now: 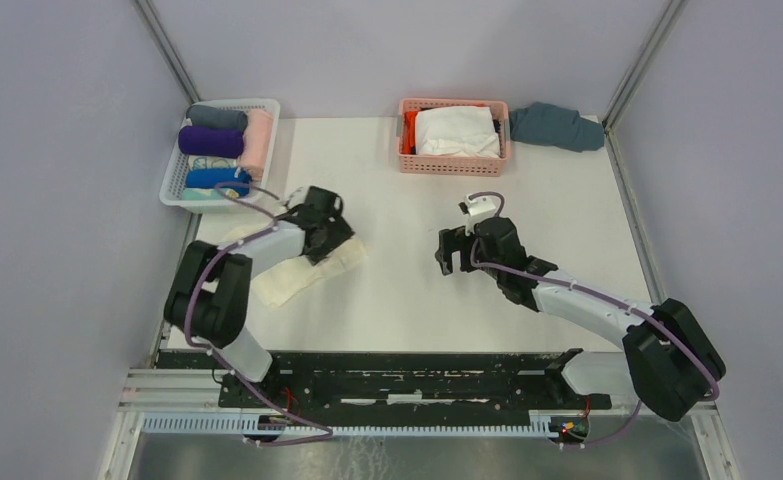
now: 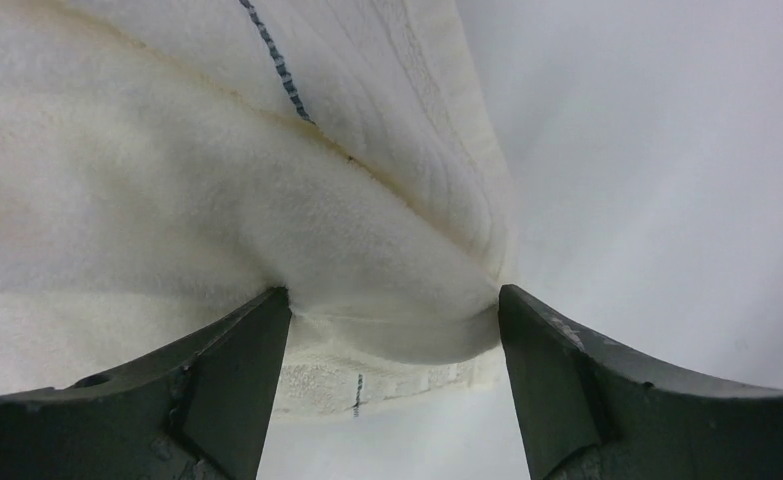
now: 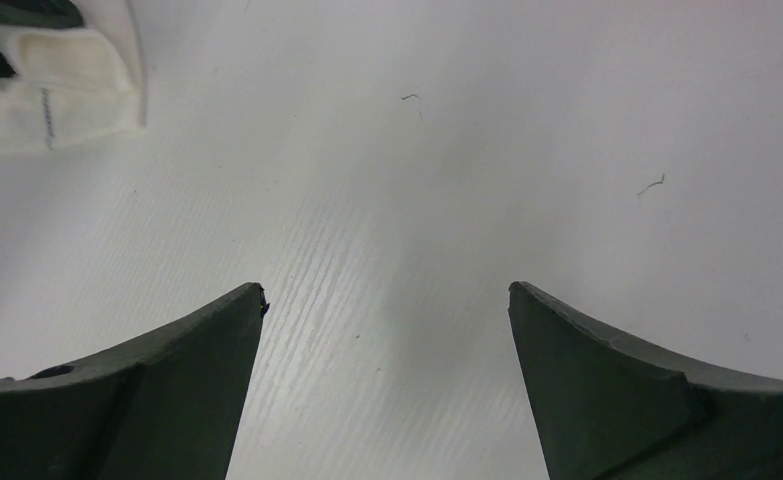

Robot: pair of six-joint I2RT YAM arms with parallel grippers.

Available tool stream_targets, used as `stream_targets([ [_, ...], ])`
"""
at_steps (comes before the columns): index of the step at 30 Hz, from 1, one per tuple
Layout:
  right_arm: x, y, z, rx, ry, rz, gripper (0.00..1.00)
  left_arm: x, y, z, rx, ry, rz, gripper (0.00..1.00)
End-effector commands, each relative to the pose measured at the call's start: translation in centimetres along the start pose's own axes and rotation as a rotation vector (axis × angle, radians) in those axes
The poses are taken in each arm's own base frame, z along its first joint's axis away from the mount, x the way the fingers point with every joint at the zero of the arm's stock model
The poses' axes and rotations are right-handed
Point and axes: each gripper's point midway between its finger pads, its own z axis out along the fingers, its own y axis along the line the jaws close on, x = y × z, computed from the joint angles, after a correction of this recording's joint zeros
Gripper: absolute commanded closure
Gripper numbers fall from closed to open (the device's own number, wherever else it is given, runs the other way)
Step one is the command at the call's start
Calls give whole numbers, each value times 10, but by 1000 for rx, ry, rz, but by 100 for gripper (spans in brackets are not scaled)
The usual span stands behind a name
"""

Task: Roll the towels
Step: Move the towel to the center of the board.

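A cream towel point(image 1: 292, 275) lies folded on the left of the white table point(image 1: 567, 220). My left gripper point(image 1: 332, 240) is down on its right end. In the left wrist view the towel point(image 2: 167, 180) fills the upper left, and its folded edge bulges between the wide-apart fingers of the left gripper point(image 2: 395, 300), which is open. My right gripper point(image 1: 452, 252) is open and empty over bare table at the middle. In the right wrist view the right gripper point(image 3: 387, 295) has only table between its fingers, and the towel's end point(image 3: 57, 85) shows at the top left.
A white basket point(image 1: 172, 190) at the back left holds several rolled towels in grey, purple, pink and blue. A pink basket point(image 1: 454, 165) at the back middle holds a white towel point(image 1: 457, 130). A grey-blue towel point(image 1: 557, 125) lies beside it at the back right.
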Motion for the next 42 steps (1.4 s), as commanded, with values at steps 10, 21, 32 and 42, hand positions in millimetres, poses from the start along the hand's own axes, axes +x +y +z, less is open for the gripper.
stream_targets([
  [10, -40, -23, -35, 128, -187, 77, 0, 103, -189, -72, 289, 154, 279, 14],
  [21, -24, -9, -53, 51, -47, 44, 6, 89, -121, -102, 359, 55, 281, 15],
  [32, -3, 0, -42, -3, 80, -6, 15, 75, -51, -60, 329, 62, 89, 20],
  [42, 1, -1, -33, 4, 95, -10, 16, 85, -45, -42, 299, 109, 114, 41],
])
